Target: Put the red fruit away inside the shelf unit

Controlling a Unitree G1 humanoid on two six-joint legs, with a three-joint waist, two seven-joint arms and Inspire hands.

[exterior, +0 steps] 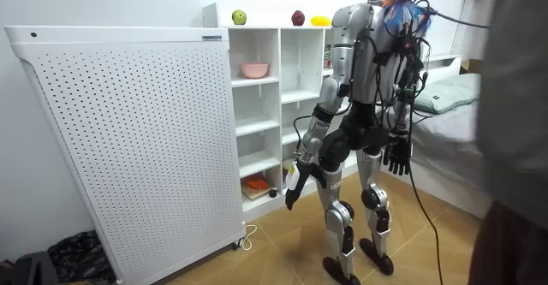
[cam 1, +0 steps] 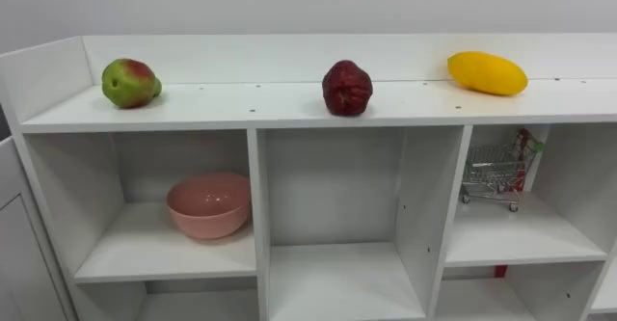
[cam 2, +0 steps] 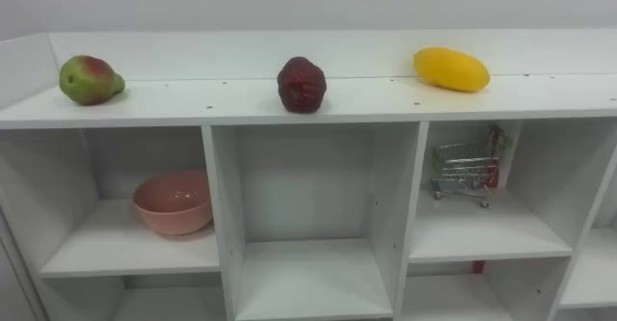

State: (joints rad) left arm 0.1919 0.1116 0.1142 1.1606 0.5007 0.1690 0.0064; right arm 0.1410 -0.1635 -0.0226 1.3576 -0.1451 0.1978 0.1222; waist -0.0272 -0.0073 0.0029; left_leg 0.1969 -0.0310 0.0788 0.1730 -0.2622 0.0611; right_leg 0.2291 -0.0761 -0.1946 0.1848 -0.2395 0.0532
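A green-red pear (cam 1: 128,82), a dark red fruit (cam 1: 347,88) and a yellow mango (cam 1: 487,73) sit well apart along the closet's top shelf (cam 1: 251,104), high above and ahead of both robot hands. The left robot hand (exterior: 292,187) and right robot hand (exterior: 396,158) hang by the hips, fingers slack and empty. A first reach seems due: raise one arm, curl round a fruit's widest part since it may roll, and lift clear before lowering toward the pink bowl (cam 1: 209,205).

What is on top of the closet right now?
Three fruits sit apart on the closet top: a green-red fruit at the left, a dark red fruit in the middle, a yellow fruit at the right. The surface directly behind each fruit is hidden by it.
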